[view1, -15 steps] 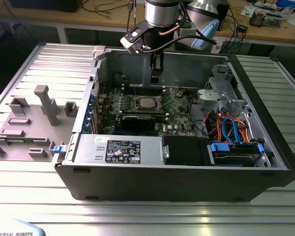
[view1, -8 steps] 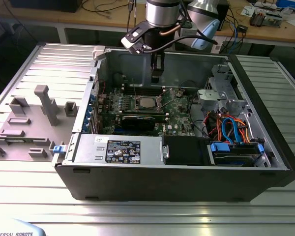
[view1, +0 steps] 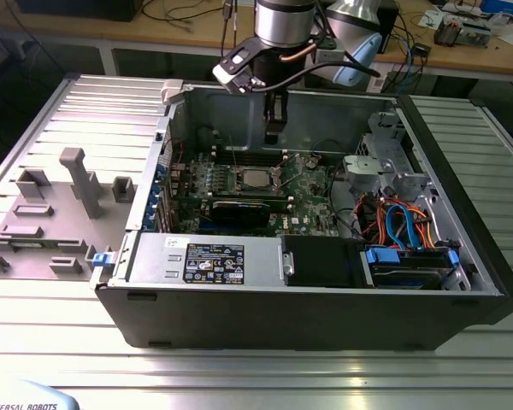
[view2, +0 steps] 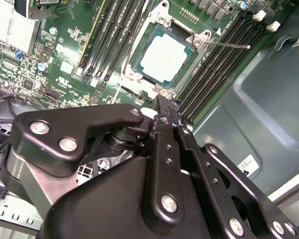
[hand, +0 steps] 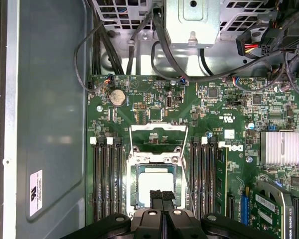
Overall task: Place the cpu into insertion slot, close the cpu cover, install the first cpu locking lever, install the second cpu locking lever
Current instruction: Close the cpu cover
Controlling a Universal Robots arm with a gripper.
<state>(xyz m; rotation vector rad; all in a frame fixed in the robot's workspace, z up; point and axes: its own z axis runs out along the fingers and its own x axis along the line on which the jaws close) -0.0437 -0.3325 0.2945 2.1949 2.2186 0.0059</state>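
Observation:
The cpu (hand: 157,181) (view2: 167,55) (view1: 255,178), a silver-grey square chip, lies in the insertion slot (hand: 133,174) (view2: 135,63) on the green board. The cpu cover (hand: 157,130), a silvery frame with a cut-out centre, is swung open beyond the slot. Thin wire locking levers (hand: 187,172) (view2: 229,45) stand loose beside the socket. My gripper (hand: 162,193) (view2: 157,102) (view1: 274,135) hangs above the socket's near edge. Its two black fingers are pressed together with nothing between them.
Memory slots (hand: 107,179) flank the socket on both sides. A black graphics card (view1: 244,209) and the power supply (view1: 205,256) sit nearer the front. Cables (view1: 402,222) and drive bays fill the exterior view's right. A grey fixture plate (view1: 60,205) lies outside the case.

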